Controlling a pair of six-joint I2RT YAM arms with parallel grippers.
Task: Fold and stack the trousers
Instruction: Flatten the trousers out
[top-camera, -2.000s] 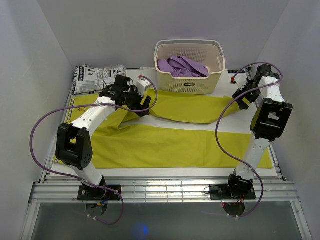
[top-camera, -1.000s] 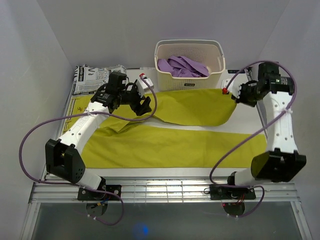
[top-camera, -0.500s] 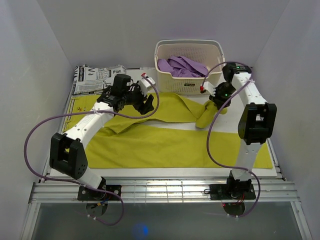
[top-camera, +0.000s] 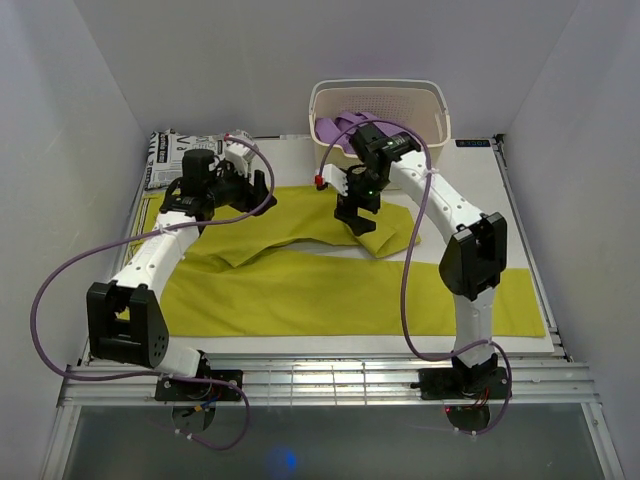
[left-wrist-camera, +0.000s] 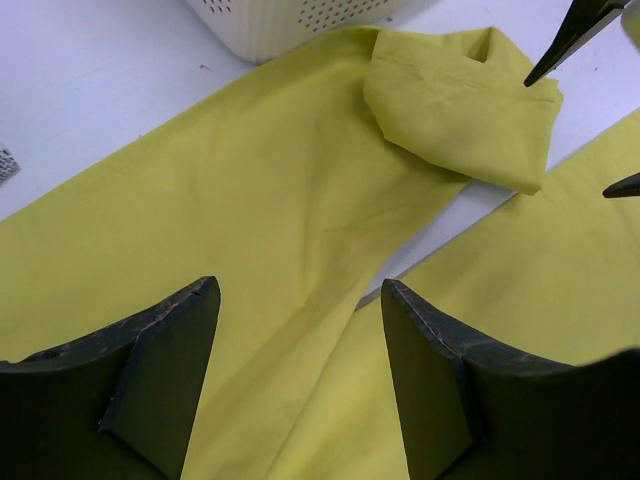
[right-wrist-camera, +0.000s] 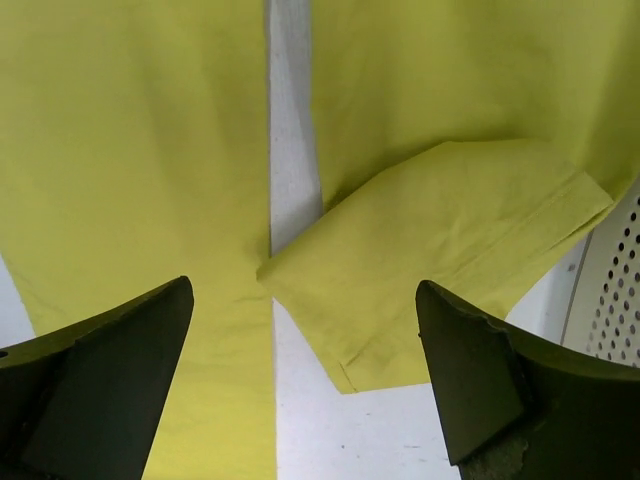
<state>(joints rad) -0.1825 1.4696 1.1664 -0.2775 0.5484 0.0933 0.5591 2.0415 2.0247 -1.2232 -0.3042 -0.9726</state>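
Yellow-green trousers (top-camera: 330, 290) lie spread on the white table. The near leg runs left to right. The far leg's end is folded back on itself into a flap (top-camera: 388, 235), which also shows in the left wrist view (left-wrist-camera: 460, 110) and in the right wrist view (right-wrist-camera: 450, 240). My right gripper (top-camera: 352, 218) hovers open and empty just above and left of that flap (right-wrist-camera: 300, 385). My left gripper (top-camera: 262, 190) is open and empty above the far leg near the waist (left-wrist-camera: 300, 385). The trousers' waist end lies under my left arm.
A cream perforated basket (top-camera: 432, 100) holding purple clothes (top-camera: 345, 127) stands at the back centre, close behind my right gripper; its wall shows in the left wrist view (left-wrist-camera: 290, 20). A black-and-white printed folded cloth (top-camera: 172, 155) lies at the back left. White walls close in both sides.
My right gripper carried the far leg's end leftward, folding it over, and has let it go. My left gripper has moved slightly up and to the left, still over the trousers.
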